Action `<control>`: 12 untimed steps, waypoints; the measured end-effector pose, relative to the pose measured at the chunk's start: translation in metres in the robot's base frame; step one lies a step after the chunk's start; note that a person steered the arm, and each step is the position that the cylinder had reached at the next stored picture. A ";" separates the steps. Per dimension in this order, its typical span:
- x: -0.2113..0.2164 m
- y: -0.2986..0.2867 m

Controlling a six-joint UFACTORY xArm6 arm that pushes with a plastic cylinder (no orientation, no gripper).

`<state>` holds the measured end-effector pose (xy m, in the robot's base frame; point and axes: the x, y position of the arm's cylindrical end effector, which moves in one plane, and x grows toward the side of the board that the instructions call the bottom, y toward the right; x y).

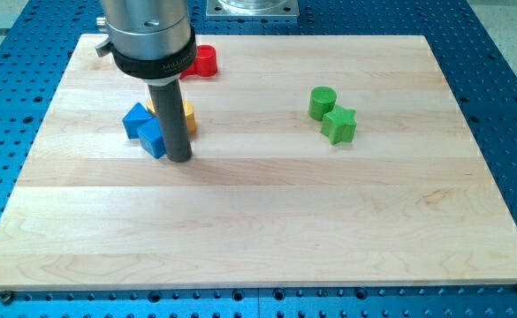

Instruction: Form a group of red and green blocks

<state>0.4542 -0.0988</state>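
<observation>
A red block lies near the view's top, left of centre, partly hidden behind the arm's body. A green cylinder and a green star sit touching each other right of centre. My tip rests on the board just right of two blue blocks and below a yellow-orange block. The tip is far left of the green blocks and well below the red block.
The wooden board lies on a blue perforated table. The arm's metal body covers part of the board's top left. A metal plate sits beyond the board's top edge.
</observation>
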 end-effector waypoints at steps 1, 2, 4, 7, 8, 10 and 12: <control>0.022 -0.015; 0.003 -0.040; 0.026 -0.081; -0.132 -0.176; -0.157 -0.142; -0.179 -0.013; -0.205 -0.001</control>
<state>0.2496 -0.0996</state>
